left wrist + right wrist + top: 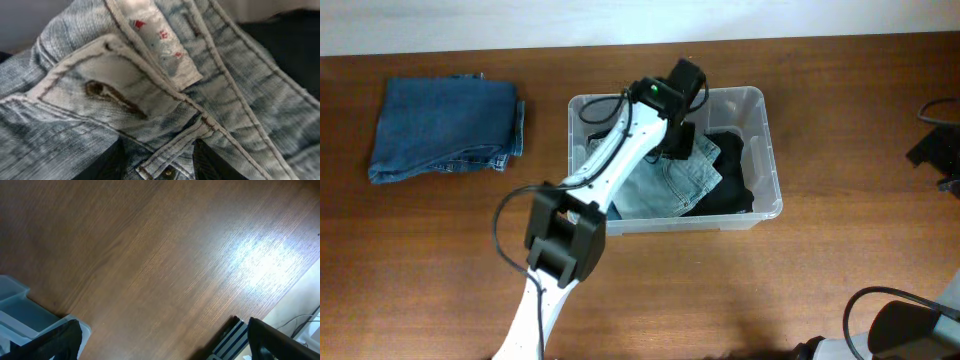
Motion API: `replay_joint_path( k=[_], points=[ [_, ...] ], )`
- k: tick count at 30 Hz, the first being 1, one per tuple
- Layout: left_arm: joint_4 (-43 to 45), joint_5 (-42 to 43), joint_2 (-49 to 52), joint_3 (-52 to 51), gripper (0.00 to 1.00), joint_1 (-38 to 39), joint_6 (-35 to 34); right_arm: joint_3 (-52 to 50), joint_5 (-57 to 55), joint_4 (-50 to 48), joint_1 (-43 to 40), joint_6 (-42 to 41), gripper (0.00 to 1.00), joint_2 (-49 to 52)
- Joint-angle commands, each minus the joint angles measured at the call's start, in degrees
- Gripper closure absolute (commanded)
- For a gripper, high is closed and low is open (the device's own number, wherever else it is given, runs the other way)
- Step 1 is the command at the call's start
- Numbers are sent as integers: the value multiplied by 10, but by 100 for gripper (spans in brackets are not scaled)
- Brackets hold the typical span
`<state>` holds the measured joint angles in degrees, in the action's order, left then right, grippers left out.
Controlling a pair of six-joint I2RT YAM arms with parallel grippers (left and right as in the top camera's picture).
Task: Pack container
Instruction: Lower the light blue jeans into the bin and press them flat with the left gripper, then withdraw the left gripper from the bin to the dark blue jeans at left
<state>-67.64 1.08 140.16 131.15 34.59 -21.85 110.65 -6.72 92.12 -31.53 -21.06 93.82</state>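
The container [767, 140] is a clear plastic bin in the middle of the table; its corner also shows in the right wrist view [20, 311]. Inside lie light-blue jeans [665, 185] on a black garment [735, 175]. My left gripper [678, 135] reaches down into the bin. In the left wrist view its fingers [157, 167] are part open just above the waistband of the light-blue jeans [150, 85]. My right gripper [165, 345] is open and empty above bare table, right of the bin. It shows in the overhead view at the far right edge [938, 152].
Folded dark-blue jeans [445, 128] lie on the wooden table at the far left. A striped black and white object [232, 340] sits by the table edge under the right gripper. Cables lie at the right edge [880, 300].
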Motion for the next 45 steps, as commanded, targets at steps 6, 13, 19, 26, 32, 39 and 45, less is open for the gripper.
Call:
replay_joint_path(
  k=[6, 13, 19, 26, 32, 39, 45],
  points=[
    [-42, -5, 3, 81, 45, -5, 57, 0, -2, 0, -4, -6, 1, -4],
    [-169, -137, -44, 260, 33, -26, 56, 0, -2, 0, -4, -6, 1, -4],
    [-285, -174, -71, 284, 15, -140, 14, 0, -2, 0, -4, -6, 2, -4],
    [-257, -158, -69, 282, 13, -343, 35, 0, -2, 0, -4, -6, 1, -4],
    [-210, -150, -53, 281, 13, -464, 50, 0, -2, 0, -4, -6, 1, -4],
    [-129, -97, 5, 278, 99, -523, 83, 0, -2, 0, -4, -6, 1, -4],
    [-45, -97, 83, 278, 99, -538, 83, 0, -2, 0, -4, -6, 2, -4]
  ],
)
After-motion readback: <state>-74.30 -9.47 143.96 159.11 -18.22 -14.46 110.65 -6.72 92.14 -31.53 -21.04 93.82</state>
